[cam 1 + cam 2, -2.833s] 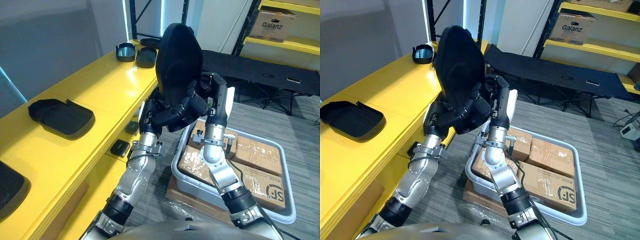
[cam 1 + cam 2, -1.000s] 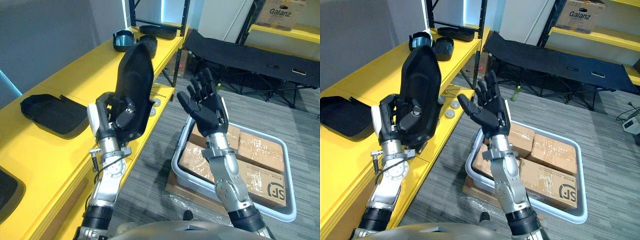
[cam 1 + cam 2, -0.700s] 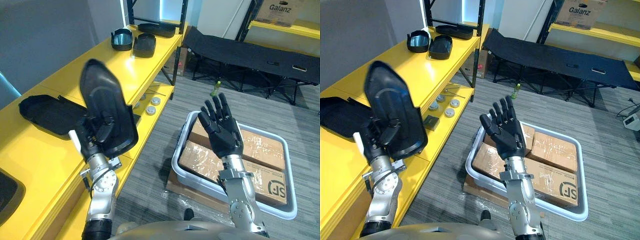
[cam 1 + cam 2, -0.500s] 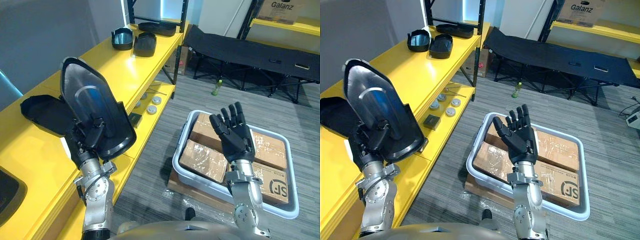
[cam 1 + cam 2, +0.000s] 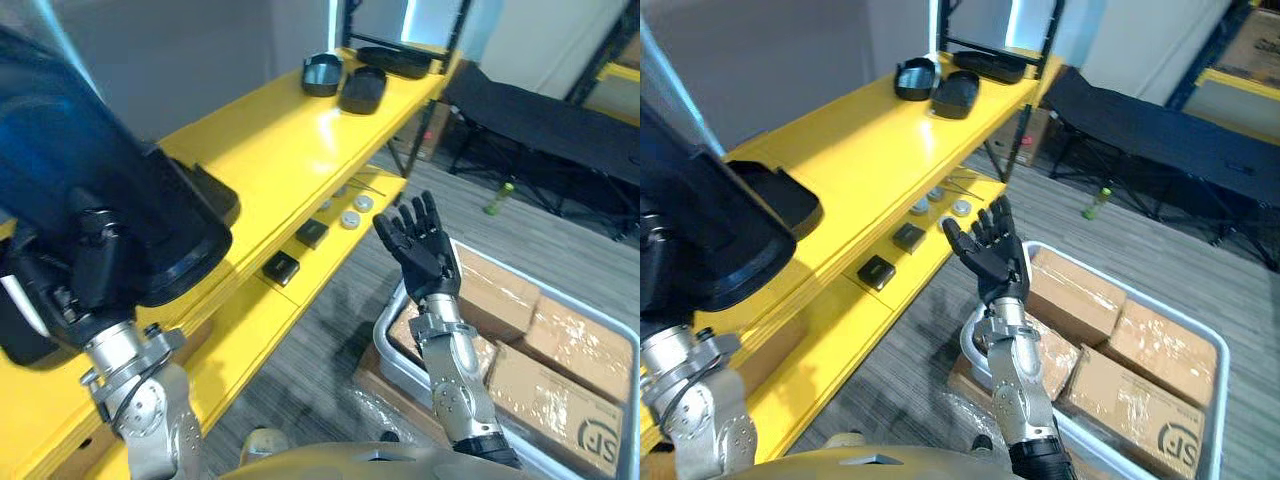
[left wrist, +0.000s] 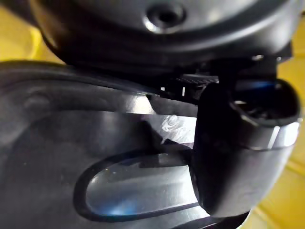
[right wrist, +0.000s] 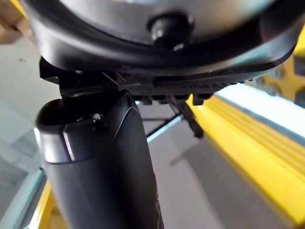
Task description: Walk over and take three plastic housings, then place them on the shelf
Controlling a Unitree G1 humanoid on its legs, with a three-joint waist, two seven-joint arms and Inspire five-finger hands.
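The left hand (image 5: 80,270) had its fingers clamped on the black housing (image 5: 100,170), just above the yellow shelf (image 5: 290,130). The right hand (image 5: 420,245) stood well apart, fingers spread.

The one piece of print stands on a cardboard box (image 5: 1120,400), the nearest of those packed in the grey tub (image 5: 390,365). It is a round black logo (image 5: 1166,437) with bold letters inside, set on the box's top face towards its near corner, and it appears in both eye views. No other writing can be read.
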